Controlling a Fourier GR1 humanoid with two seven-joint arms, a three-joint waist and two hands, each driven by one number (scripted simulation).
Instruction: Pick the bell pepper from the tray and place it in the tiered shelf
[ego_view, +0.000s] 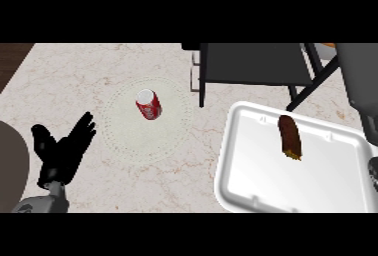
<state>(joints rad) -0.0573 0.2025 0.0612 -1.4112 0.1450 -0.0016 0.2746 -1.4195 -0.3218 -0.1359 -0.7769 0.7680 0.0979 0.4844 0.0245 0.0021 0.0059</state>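
- A brown pepper (290, 138) lies in the white tray (325, 190), well apart from any fingers.
- Left hand (63, 150) rests left of the tray, fingers straight and open.
- Right hand: only a sliver shows; cannot tell.

The white tray (295, 165) runs out past the right and lower edges, so its near right corner cannot be seen. The dark tiered shelf (255, 62) is cut by the top edge, and a grey arm (359, 75) at the far right leaves the view with only a sliver of the right hand showing. The left hand (63, 150) shows, but its forearm is clipped at the lower edge, beside a brown-grey shape (11, 170) at the left edge that cannot be told.
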